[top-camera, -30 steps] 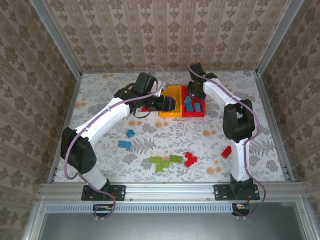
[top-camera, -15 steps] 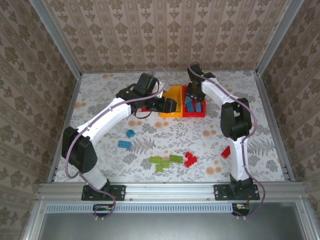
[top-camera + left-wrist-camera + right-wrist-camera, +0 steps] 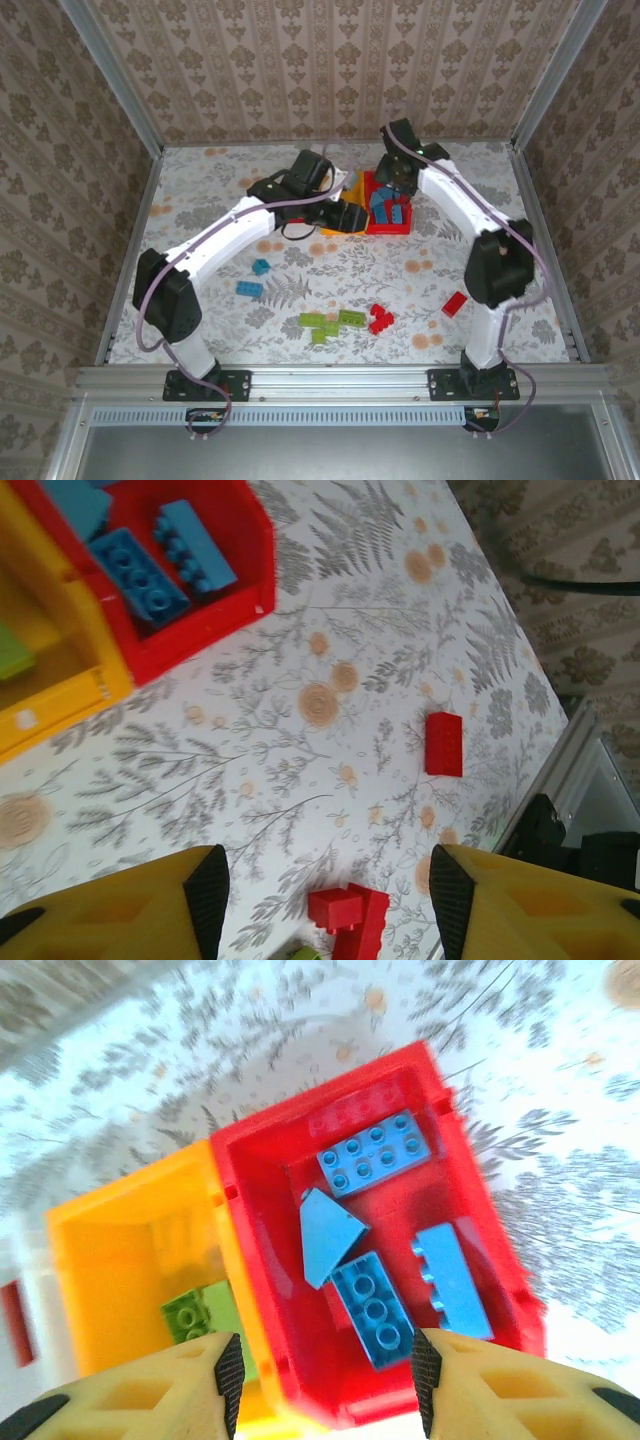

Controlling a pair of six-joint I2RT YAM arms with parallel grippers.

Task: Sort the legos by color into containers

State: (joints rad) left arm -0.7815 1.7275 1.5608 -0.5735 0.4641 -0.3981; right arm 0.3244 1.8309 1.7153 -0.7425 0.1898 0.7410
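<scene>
Floral-print table [image 3: 450, 250] inside a wallpapered, alu-framed enclosure. Both arms reach to the far centre, left arm [image 3: 230, 232] from the L and right arm [image 3: 455, 200] from the R, so each wrist cam looks down on the bins.

Bins stand side by side as one drop-off row: white bin [image 3: 25, 1260], yellow bin [image 3: 130, 1250], red bin [image 3: 400, 1210]. Yellow and red walls touch. Judged scheme is one colour per bin, not matched to bin colour. Red bin holds four blue bricks [image 3: 375, 1150]. Yellow bin holds a green brick [image 3: 195, 1315]. White bin appears to hold a red piece [image 3: 14, 1325], but it is blurred.

Right gripper [image 3: 327, 1365] hangs over the red bin, fingers moderately apart, nothing between them, no contact w/ bin or brick. Left gripper [image 3: 328, 885] hangs over the table just beside the bins, fingers apart to a similar gap, empty.

Unsorted pcs lie well apart from the bins, nearer the arm bases:
- green group [image 3: 330, 322]
- red cluster [image 3: 380, 319], just beside the green group
- single red brick [image 3: 453, 303], to the R
- two loose blue pcs [image 3: 261, 266], to the L
</scene>
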